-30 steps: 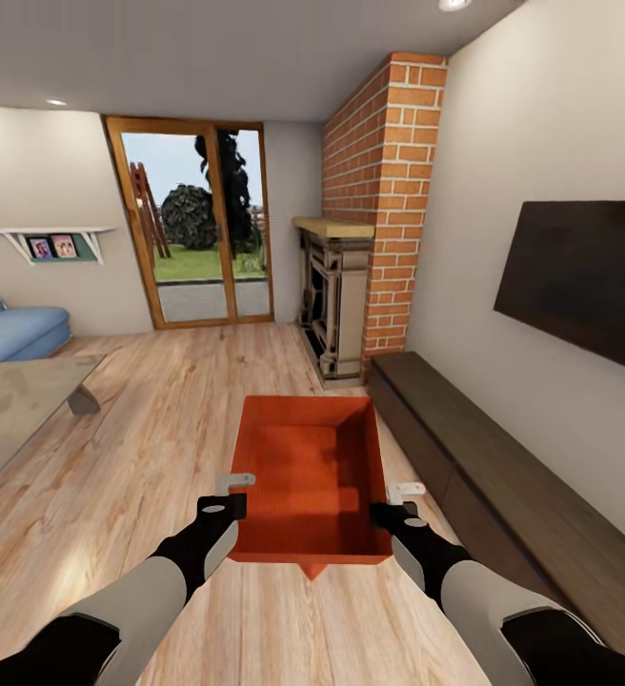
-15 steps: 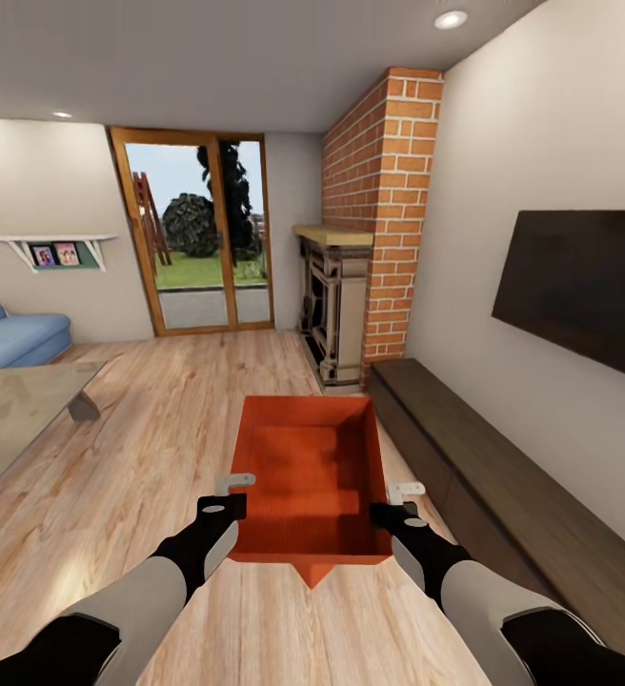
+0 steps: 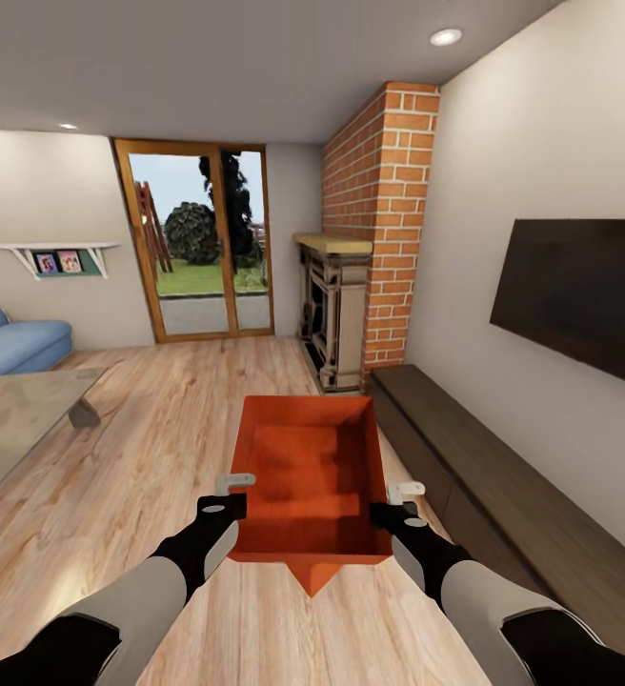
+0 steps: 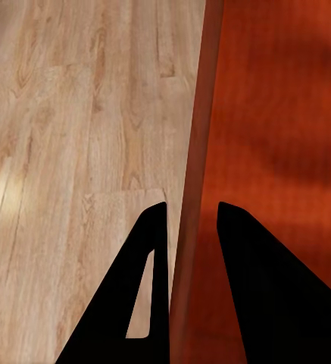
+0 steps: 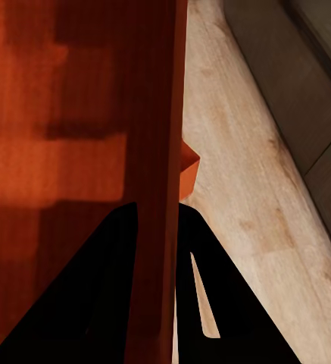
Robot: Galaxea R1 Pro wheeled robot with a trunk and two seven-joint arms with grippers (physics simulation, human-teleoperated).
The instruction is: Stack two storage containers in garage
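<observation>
Low in the middle of the head frame, you've got the orange-red open-topped plastic container (image 3: 311,481) carried between both arms, above the light wood plank floor (image 3: 160,419) of the living room. Left gripper (image 3: 225,500) pinches its left wall, right gripper (image 3: 395,505) pinches the right wall. An orange corner under it looks like the second bin (image 3: 311,575), but only the upper one is lifted; the garage run and stacking are left. Wrist views show each thin wall between the black fingers (image 4: 146,250), which the head view can't confirm.
</observation>
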